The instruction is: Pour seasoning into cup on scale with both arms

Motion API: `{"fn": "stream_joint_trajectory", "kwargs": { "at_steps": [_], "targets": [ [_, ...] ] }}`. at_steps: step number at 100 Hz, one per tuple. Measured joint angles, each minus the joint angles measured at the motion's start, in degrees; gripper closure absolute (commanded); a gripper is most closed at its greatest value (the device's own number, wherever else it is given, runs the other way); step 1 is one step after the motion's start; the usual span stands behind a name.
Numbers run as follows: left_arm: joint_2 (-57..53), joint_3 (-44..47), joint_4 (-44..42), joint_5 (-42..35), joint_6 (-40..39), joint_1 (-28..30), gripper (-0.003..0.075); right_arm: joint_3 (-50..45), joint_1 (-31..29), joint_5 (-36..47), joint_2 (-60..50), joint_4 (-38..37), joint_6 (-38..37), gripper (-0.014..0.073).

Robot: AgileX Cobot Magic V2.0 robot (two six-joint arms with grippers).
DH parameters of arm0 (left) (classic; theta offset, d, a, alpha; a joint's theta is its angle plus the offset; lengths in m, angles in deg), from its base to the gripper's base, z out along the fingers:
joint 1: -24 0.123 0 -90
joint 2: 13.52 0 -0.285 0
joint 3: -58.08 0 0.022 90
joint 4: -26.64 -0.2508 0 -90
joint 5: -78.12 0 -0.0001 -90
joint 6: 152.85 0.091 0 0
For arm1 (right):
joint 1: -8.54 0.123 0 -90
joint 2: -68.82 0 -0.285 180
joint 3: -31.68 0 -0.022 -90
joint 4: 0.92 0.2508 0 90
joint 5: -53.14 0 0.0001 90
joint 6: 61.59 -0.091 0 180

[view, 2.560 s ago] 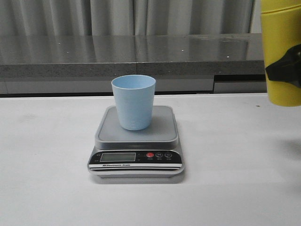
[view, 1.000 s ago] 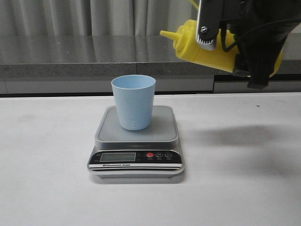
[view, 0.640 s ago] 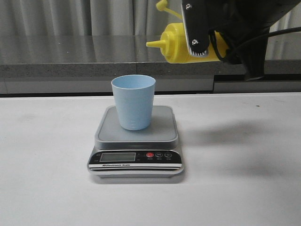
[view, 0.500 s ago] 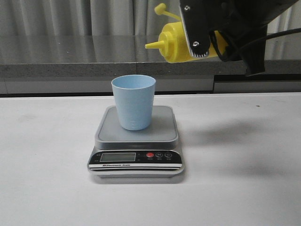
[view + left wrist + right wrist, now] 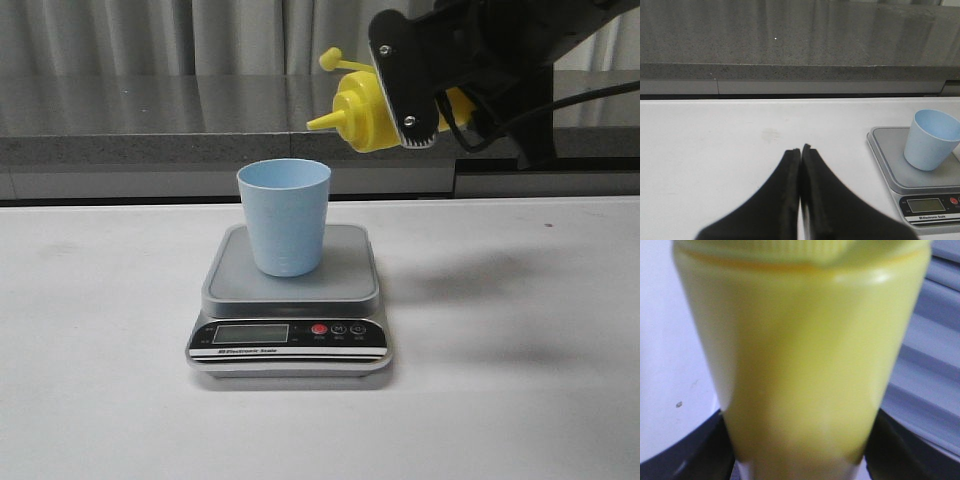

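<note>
The light blue cup [image 5: 284, 216] stood upright on the grey platform of the scale [image 5: 290, 302], a little toward the platform's back left part, with bare steel showing all round its foot. The scale sat on the white tabletop [image 5: 520, 380], its black front panel with the display and the red button [image 5: 318, 329] facing the front camera.

Above and to the right of the cup, the right pincer [image 5: 415, 85] pinched the yellow seasoning bottle [image 5: 365, 108] in the air. The bottle lay nearly on its side, its pointed nozzle aimed left and slightly down, the tip hanging above the cup's right rim and apart from it. A small yellow cap on a tether stuck up behind the nozzle. In the right wrist view the bottle's yellow body [image 5: 800, 350] filled almost the whole picture, black fingers [image 5: 685, 450] pressed against it on both sides.

The left pincer [image 5: 800, 150] was pressed together, its two black fingers meeting at the tips and holding nothing. It hung over bare tabletop, well apart from the scale [image 5: 920, 175] and the cup [image 5: 931, 139], which appeared off to one side in the left wrist view.
</note>
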Motion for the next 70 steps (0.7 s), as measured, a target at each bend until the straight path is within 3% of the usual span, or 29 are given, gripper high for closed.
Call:
{"fn": "stream_joint_trajectory", "kwargs": {
  "at_steps": [57,70],
  "targets": [
    [0.0,0.0,0.0,0.0,0.0,0.0,0.0741,0.63,1.11,-1.62,2.86,0.0,-0.53,0.0269],
    [0.0,0.0,0.0,0.0,0.0,0.0,0.0741,0.84,1.11,-0.55,2.6,3.63,-3.69,0.0269]
  ]
}}
